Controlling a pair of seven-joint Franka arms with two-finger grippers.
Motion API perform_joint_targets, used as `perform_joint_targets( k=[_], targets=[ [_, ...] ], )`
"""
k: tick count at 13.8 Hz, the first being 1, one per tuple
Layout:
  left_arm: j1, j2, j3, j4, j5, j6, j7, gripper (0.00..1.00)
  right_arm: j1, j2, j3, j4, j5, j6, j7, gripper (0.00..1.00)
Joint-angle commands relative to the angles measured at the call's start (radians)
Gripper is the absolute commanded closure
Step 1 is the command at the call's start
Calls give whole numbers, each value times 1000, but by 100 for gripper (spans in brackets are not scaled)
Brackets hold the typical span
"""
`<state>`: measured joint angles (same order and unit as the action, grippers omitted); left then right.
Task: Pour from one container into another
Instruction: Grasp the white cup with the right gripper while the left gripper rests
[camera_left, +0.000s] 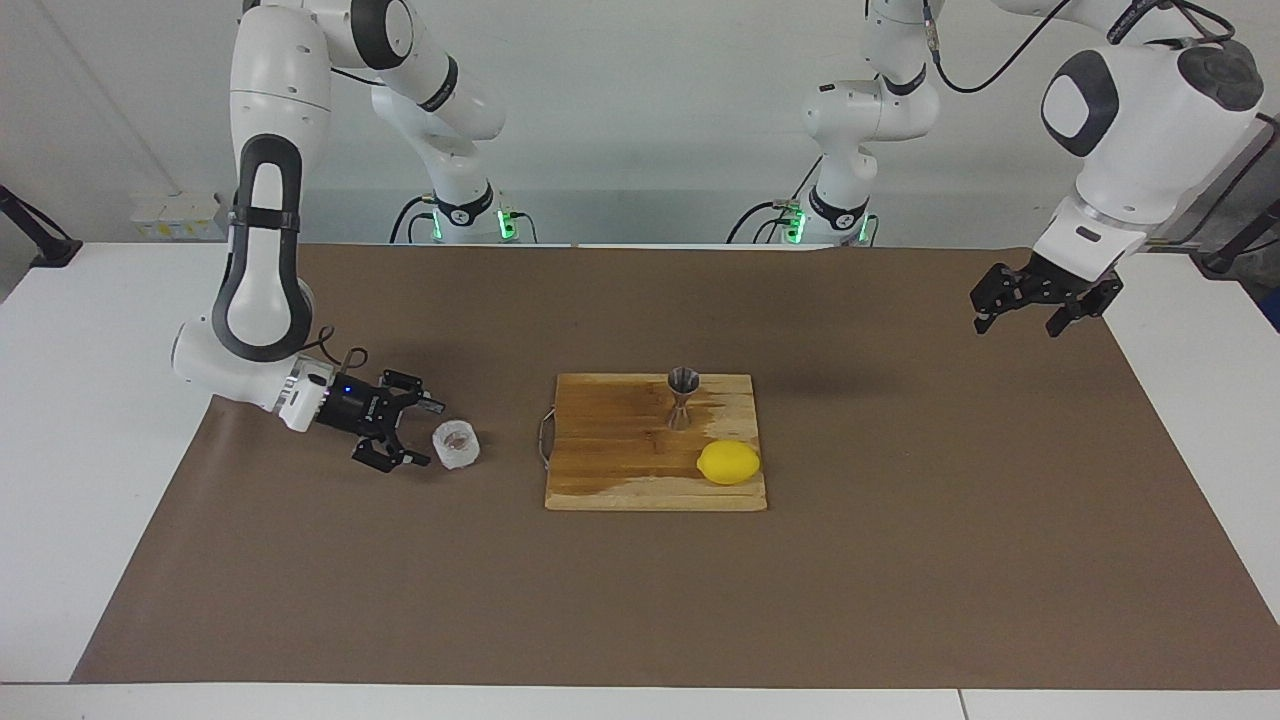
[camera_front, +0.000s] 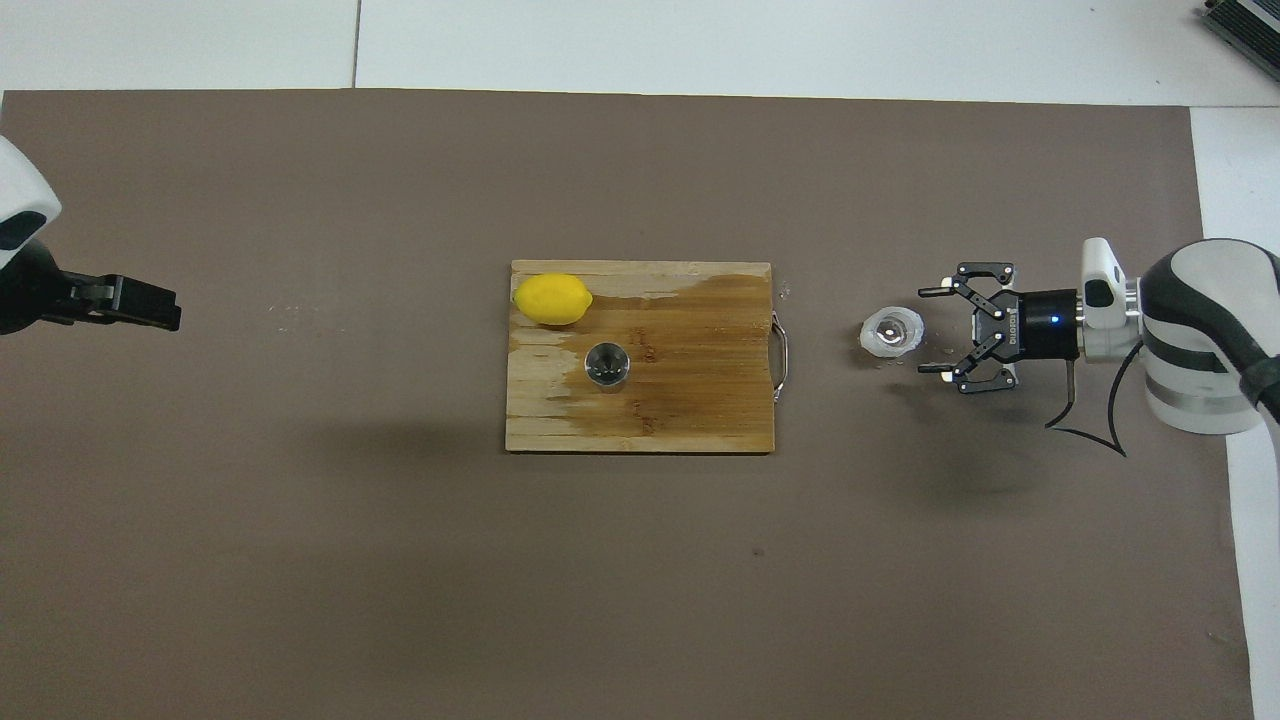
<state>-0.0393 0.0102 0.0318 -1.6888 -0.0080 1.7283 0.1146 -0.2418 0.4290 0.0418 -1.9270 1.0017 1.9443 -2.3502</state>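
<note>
**Lining up on the cup**

I have the right gripper (camera_left: 420, 433) low over the mat, fingers spread and empty, with the cup (camera_left: 456, 444) just beside its tips and not yet between them. The cup stands upright on the mat (camera_left: 900, 580), toward the right arm's end of the table, apart from the board (camera_left: 620, 470). To take it well, I judge I should slide in level so one finger passes each side of the ribbed wall, then close gently (thin plastic like that probably buckles and slops if squeezed hard). I would keep the rim level on the lift.

The jigger (camera_left: 683, 397) stands upright on the board, a little off its middle toward the left arm's end. Its mouth is narrow, so the pour needs a slow tilt right above it. The lemon (camera_left: 728, 462) lies just beside the jigger, farther from the robots; I would come in over the board's handle (camera_left: 543, 440) to stay off it.

The left gripper (camera_left: 1036, 300) waits, spread and empty, above the mat's left-arm end.
</note>
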Motion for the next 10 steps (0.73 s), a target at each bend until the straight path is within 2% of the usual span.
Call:
perform_joint_targets(
  k=[1, 9, 10],
  targets=[
    [-11, -12, -13, 37, 23, -67, -7, 0, 21, 20, 0, -12, 23, 30, -41, 0],
    [-19, -41, -33, 29, 22, -138, -21, 0, 79, 27, 0, -21, -12, 156, -73, 0],
    [-19, -39, -30, 29, 22, -133, -21, 0, 94, 27, -2, -21, -15, 160, -72, 6]
  ],
)
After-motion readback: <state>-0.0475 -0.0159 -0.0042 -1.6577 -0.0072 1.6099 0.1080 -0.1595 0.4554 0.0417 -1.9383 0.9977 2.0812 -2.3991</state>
